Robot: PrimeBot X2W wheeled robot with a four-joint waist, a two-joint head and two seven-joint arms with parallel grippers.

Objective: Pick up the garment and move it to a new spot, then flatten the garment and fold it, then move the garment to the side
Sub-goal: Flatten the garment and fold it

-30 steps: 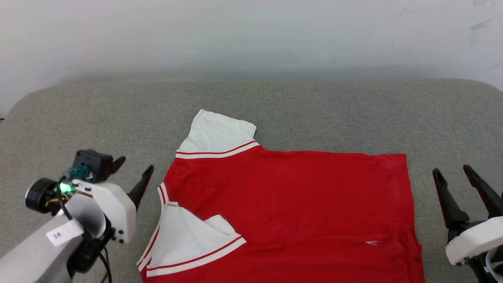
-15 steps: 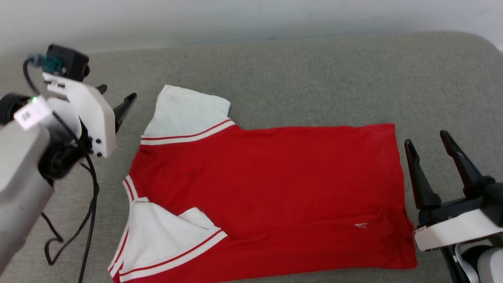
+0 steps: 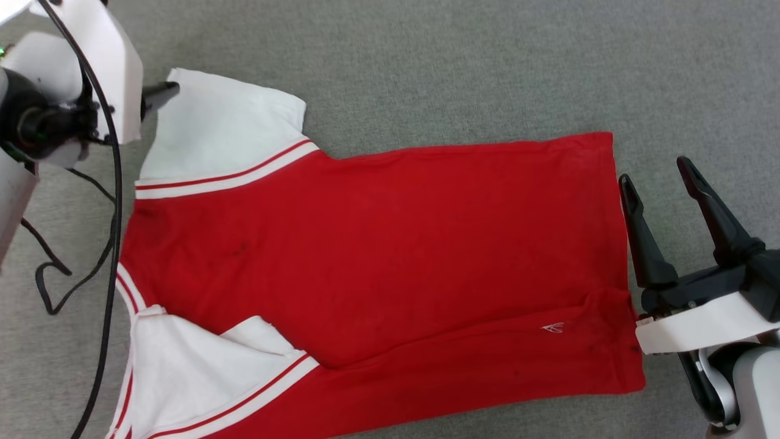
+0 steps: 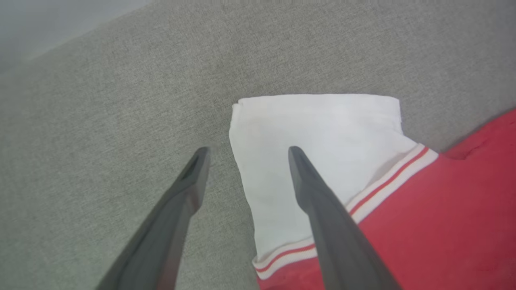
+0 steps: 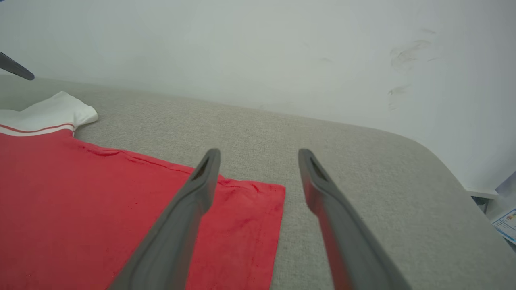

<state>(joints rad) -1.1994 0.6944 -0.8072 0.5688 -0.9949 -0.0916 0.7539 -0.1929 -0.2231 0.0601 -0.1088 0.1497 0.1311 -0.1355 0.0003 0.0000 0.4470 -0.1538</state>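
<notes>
shirt [image 3: 390,256]: lay spread out on the grey cushion [image 3: 426,67], red body running left to right in the head view, collar end to the left, hem to the right.
far sleeve [image 3: 225,131]: white, lay flat and open, joined to the red by striped trim.
near sleeve [image 3: 195,372]: white, lay folded in over the red body, with a creased flap along its inner edge.
white mark [image 3: 553,327]: small, sat on the red close to the hem, toward the near side.
lower body: showed a long fold line above the mark and some rumpling at the near hem corner.
left gripper [image 4: 248,150]: fingers spread wide, nothing between them; stood at the outer edge of the far sleeve, one finger over white cloth, the other over bare cushion; contact with the cloth could not be told.
right gripper [image 3: 653,171]: fingers spread wide, empty; stood just beside the hem, on the cushion side of it.
cable [image 3: 113,183]: black, hung from the left arm and looped over the cushion beside the collar.
wall [image 5: 242,40]: pale, rose behind the cushion, with a few scuffs.
</notes>
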